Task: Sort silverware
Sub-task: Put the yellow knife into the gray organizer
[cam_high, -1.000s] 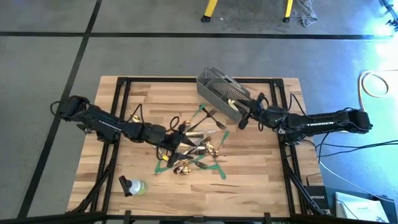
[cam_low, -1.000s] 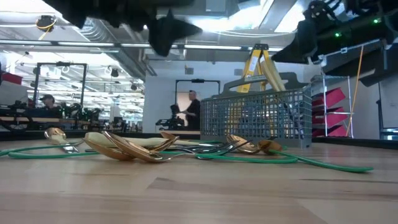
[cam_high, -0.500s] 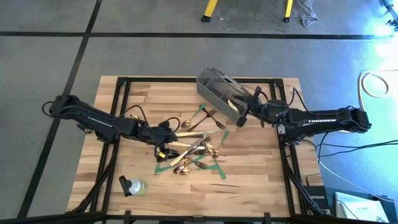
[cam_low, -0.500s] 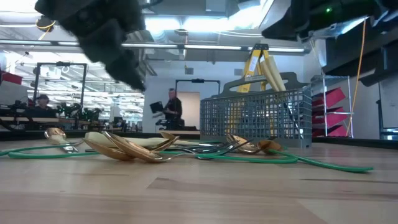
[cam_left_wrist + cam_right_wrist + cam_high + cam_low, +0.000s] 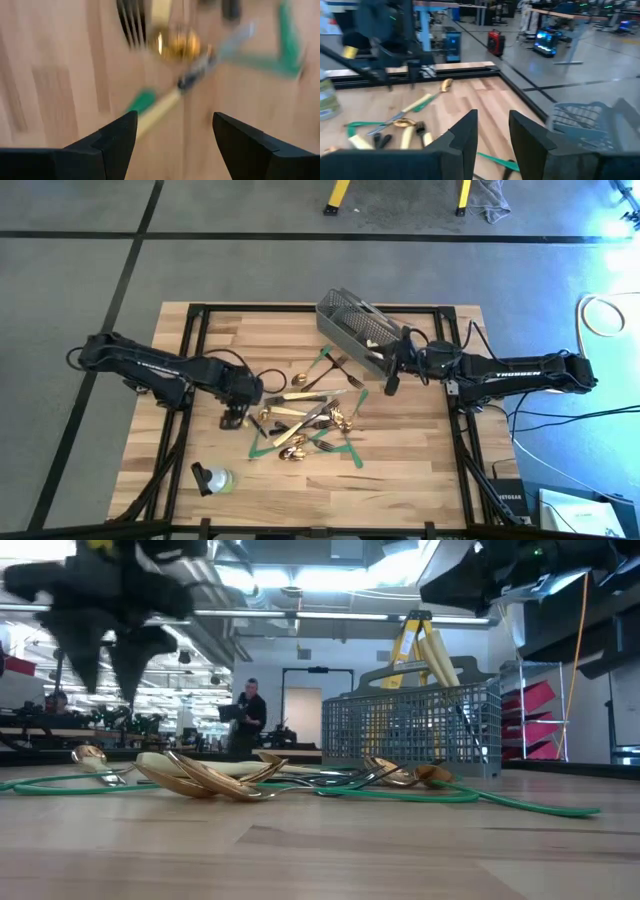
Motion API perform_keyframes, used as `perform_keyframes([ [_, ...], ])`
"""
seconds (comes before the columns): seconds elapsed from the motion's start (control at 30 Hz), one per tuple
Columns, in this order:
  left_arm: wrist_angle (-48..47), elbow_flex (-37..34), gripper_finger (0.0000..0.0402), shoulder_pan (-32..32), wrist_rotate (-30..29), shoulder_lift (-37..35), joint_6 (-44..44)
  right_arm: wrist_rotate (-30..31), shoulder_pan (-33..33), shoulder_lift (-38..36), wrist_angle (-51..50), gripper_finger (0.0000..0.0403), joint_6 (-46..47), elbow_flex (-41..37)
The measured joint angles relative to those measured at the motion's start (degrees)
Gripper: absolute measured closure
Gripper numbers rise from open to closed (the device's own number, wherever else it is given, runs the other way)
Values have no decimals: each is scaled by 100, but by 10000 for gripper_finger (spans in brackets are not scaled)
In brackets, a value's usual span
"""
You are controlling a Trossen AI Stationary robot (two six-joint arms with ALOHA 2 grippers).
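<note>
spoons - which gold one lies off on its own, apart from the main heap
The gold spoon at the pile's far edge, nearest the mesh basket. Its bowl lies alone on bare wood, while the other gold spoons are tangled with forks and knives among the green handles.

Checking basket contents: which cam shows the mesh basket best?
The high view: the mesh basket shows from above, compartments open and cream handles inside. The low view shows only its side wall; the right wrist view catches a blurred corner.
</note>
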Motion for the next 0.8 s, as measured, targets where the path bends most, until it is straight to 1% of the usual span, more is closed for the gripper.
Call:
perform_keyframes([
  [0.13,-70,-131,156,39,30,220,1106,-192,0,0,-67,309,0,0],
  [0.2,-78,-168,156,39,30,344,1434,-254,0,0,-124,309,0,0],
  [0.37,-56,-367,163,156,-4,583,1696,-256,0,0,-167,309,-2,0],
  [0.6,407,-568,164,312,-97,872,1964,-245,0,0,-168,309,-2,-2],
  [0.7,671,-692,164,312,-225,888,2075,-241,-2,0,-165,309,-2,-2],
  [0.8,714,-801,164,310,-287,888,2087,-231,0,0,-165,309,-2,-2],
])
